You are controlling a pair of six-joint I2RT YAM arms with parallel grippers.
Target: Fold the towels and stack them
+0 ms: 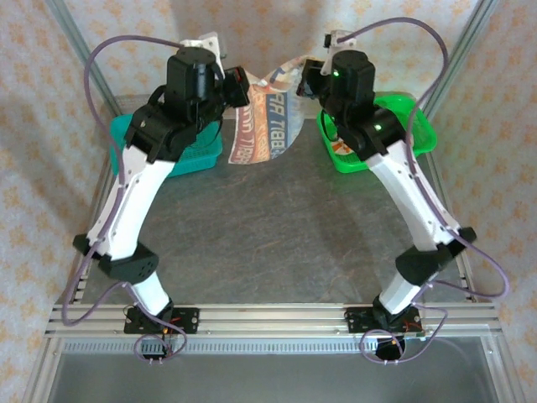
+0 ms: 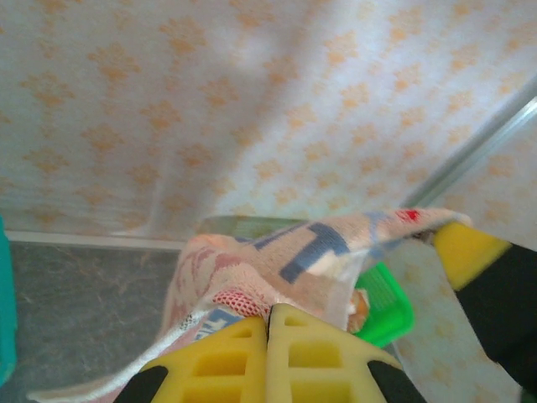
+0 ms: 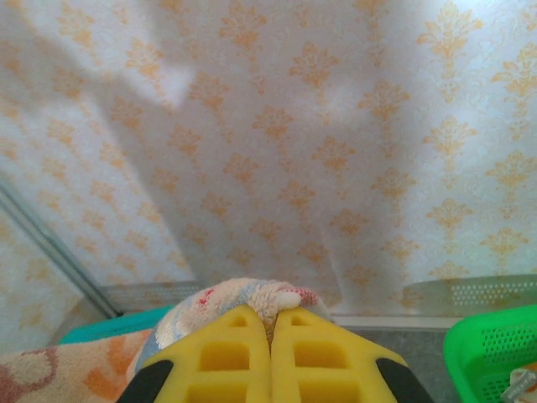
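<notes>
Right now, one lettered towel (image 1: 262,126) is hanging stretched between the two pairs of fingers and drooping below them toward the worktop (image 1: 268,243). The left fingers (image 2: 231,357) are gripping one edge, and the right fingers (image 3: 226,357) are pinching another, both clamped tight.

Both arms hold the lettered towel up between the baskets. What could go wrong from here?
The left gripper and right gripper each pinch a small bit of the towel; a corner might slip out under tension. The towel hangs twisted rather than flat, so it may land creased, or drape over the teal basket or green basket.
</notes>
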